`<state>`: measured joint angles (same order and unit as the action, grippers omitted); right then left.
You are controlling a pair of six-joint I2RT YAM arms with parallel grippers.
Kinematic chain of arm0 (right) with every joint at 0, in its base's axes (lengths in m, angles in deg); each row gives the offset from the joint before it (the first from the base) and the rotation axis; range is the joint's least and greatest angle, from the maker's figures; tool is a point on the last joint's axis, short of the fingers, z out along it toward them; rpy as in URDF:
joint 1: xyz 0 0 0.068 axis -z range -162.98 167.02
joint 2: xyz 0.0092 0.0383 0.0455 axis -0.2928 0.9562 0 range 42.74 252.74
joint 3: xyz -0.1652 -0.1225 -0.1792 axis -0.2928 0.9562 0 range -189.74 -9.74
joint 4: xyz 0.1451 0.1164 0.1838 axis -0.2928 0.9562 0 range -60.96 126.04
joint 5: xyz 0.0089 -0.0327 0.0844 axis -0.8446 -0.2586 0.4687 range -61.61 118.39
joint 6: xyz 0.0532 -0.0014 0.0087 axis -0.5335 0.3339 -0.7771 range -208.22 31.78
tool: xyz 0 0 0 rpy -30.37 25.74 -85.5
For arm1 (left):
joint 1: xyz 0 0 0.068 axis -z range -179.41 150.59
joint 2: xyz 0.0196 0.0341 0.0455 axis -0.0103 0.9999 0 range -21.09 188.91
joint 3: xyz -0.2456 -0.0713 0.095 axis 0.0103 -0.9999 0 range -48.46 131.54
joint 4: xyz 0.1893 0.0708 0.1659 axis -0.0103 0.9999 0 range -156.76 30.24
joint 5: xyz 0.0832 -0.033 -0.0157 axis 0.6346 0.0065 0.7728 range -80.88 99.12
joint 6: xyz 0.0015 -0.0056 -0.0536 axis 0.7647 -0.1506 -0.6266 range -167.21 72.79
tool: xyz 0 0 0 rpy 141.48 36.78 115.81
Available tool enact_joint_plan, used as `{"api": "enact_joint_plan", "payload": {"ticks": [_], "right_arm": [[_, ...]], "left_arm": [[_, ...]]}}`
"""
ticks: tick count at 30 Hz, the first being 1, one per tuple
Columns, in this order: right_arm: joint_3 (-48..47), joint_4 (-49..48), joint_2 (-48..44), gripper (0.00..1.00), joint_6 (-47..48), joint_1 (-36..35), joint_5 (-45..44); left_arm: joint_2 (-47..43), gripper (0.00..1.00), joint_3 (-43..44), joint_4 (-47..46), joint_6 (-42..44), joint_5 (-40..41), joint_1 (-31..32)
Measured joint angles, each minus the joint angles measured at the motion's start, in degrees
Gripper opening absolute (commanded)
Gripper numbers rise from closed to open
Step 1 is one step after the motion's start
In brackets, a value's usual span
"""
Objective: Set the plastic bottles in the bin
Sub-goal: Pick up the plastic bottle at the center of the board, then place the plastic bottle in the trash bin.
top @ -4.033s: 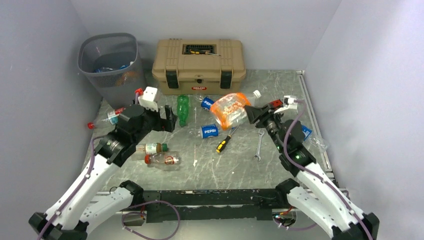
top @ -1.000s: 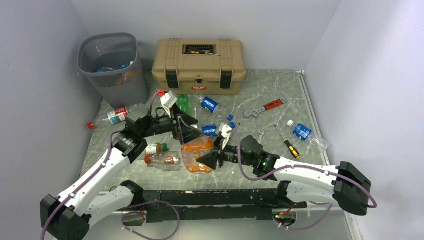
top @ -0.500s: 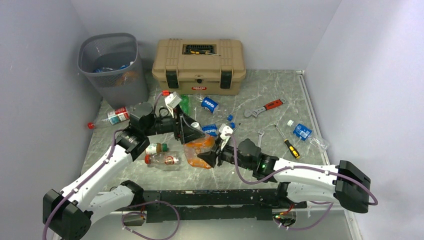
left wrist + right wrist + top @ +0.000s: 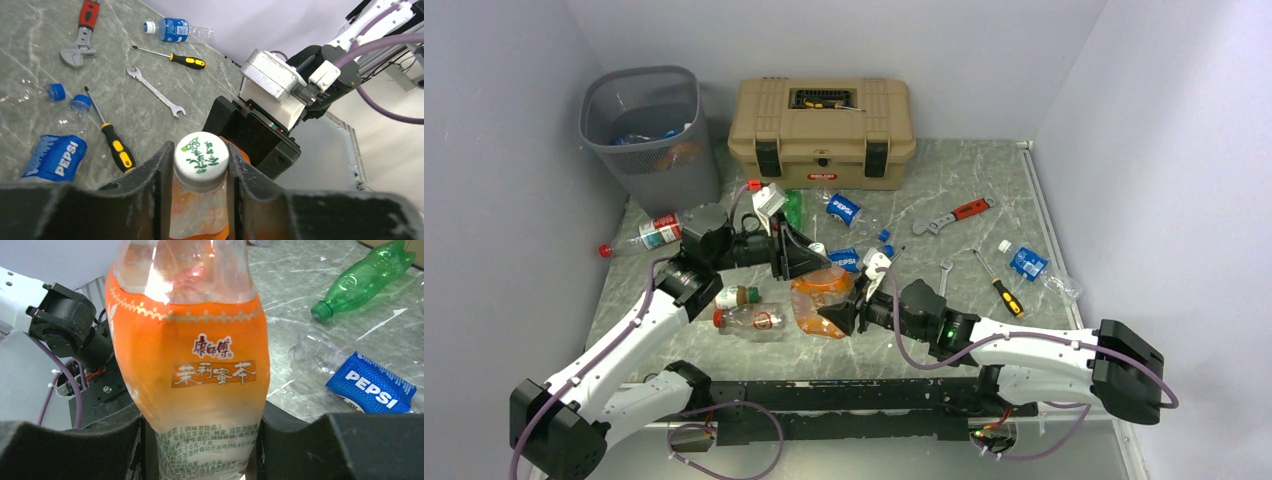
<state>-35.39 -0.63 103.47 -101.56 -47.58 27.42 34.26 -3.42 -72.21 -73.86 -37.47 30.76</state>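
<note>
The bin (image 4: 649, 135) stands well apart, far-left of both grippers. The orange-label bottle (image 4: 187, 365) is bridged between them: right gripper (image 4: 844, 318) clamped on its base, left gripper (image 4: 200, 165) closed around its cap (image 4: 201, 154). Risk: the narrow cap grip slips when the right gripper lets go, and the bottle drops.

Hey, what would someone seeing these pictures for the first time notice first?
The orange-labelled bottle in the near middle of the table, gripped by both arms at once: the left gripper pinches its white-capped neck, the right gripper clamps its base. Around it lie Pepsi bottles and a red-handled wrench, with the grey mesh bin at the far left beside a tan toolbox.
</note>
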Motion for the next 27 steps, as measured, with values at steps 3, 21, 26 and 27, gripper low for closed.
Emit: {"api": "enact_joint_plan", "payload": {"ticks": [3, 21, 26, 27], "right_arm": [[0.0, -0.4, 0.5, 0.22, -1.0, -0.1, 0.1], [-3.4, 12.2, -8.6, 1.0, -3.6, -0.1, -0.7], [-4.7, 16.4, -22.7, 1.0, -2.5, -0.1, -4.4], [-4.7, 16.6, -24.2, 1.0, -2.2, -0.1, -5.2]], "left_arm": [[0.0, 0.15, 0.0, -0.4, 1.2, -0.2, -0.1], [-6.0, 0.0, 2.0, 8.1, 4.6, 14.7, -0.1], [-5.7, 0.0, 15.3, 17.0, 10.3, 32.7, 0.0], [-5.6, 0.0, 18.1, 17.1, 12.1, 36.2, 0.0]]}}
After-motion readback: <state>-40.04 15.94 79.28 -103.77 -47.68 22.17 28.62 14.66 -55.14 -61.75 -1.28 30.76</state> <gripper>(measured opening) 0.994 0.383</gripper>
